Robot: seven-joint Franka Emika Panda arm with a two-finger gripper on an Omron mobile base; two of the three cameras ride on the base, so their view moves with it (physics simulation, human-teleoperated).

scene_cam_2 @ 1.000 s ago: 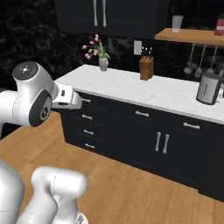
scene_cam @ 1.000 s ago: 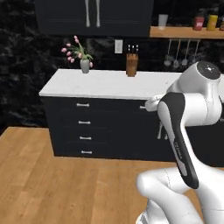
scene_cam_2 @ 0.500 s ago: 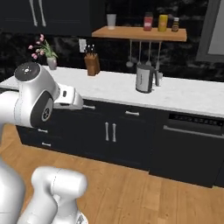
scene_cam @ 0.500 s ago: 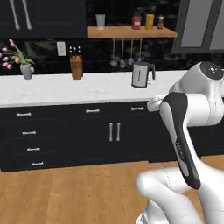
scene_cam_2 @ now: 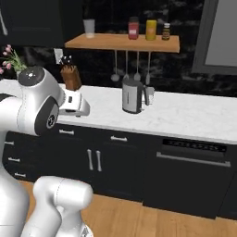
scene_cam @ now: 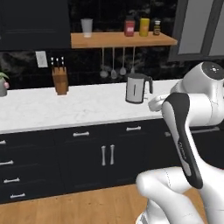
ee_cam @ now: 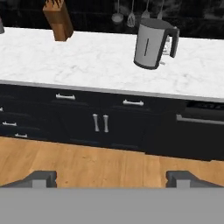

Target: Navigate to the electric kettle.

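Left base view first: I see the kettle [scene_cam: 136, 88] standing upright on the white marble counter [scene_cam: 65, 109], handle to the right, under a wooden shelf [scene_cam: 122, 39] that carries a tumbler [scene_cam: 86, 27] and three jars [scene_cam: 142, 26]. Utensils [scene_cam: 116, 65] hang below the shelf, just behind the kettle. A knife block [scene_cam: 60, 78] stands well to its left. My arm [scene_cam: 188, 113] fills the right side, its wrist near the kettle's handle in the picture.

Right base view: I see the kettle [scene_cam_2: 133, 95] near the middle of the counter [scene_cam_2: 185, 115], with the knife block [scene_cam_2: 71, 76] to its left and pink flowers [scene_cam_2: 10, 58] at the far left edge. A dishwasher front [scene_cam_2: 190, 176] sits below the counter to the right of the dark cabinet doors [scene_cam_2: 92, 159].

Hand view: the kettle [ee_cam: 151, 43] is upper right of centre on the counter [ee_cam: 78, 63], apart from the knife block [ee_cam: 58, 19]. The gripper [ee_cam: 111, 178] shows two fingertips [ee_cam: 41, 177] spread wide with nothing between them, over the wooden floor [ee_cam: 87, 164].
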